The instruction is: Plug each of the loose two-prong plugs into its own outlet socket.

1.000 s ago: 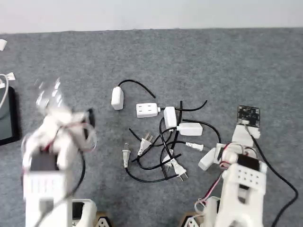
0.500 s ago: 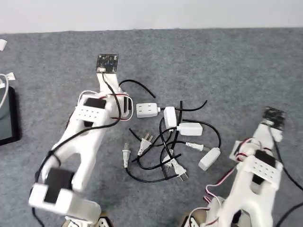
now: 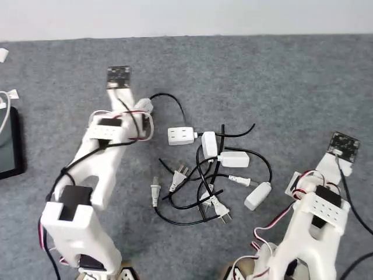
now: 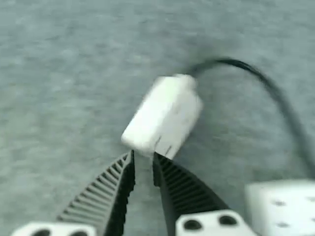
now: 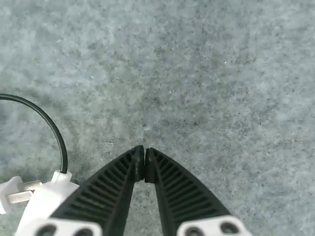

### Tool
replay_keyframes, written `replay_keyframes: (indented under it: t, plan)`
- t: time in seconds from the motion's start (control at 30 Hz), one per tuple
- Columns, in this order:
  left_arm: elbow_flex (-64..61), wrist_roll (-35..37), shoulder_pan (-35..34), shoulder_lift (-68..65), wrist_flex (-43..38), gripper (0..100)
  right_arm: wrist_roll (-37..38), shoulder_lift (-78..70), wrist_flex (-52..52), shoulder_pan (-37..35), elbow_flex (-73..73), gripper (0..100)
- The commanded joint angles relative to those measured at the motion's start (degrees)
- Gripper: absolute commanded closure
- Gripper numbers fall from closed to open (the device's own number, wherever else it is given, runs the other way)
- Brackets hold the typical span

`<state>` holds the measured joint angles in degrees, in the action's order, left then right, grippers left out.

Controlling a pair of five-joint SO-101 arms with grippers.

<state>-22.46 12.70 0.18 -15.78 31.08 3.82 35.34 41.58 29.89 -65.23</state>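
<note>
You are holding the left gripper (image 4: 142,158), jaws only narrowly parted, at the end of the outlet socket (image 4: 165,115): be widening them to straddle its body squarely.

High view: fixed, above the near edge of the grey felt-like tabletop (image 3: 280,81), looking down and toward the far edge. Wide, takes in nearly the whole surface.

Left wrist view: very close, low over the tabletop, looking out along the left gripper (image 4: 142,156) at a white oblong socket block on a black cord (image 4: 163,116). Same socket block (image 3: 144,105) sits left of centre in the high view.

Right wrist view: close, looking steeply down past the right gripper (image 5: 144,150) at tabletop near the right edge. It shares that grey patch with the high view.
</note>
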Motion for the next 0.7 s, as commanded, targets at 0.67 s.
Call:
replay_keyframes:
  t: [0.67]
  plan:
    - [-6.5, -18.5, 6.9, 17.5, 5.3, 83, -0.5, 0.0, -1.2, -3.4, 1.8, 99.0]
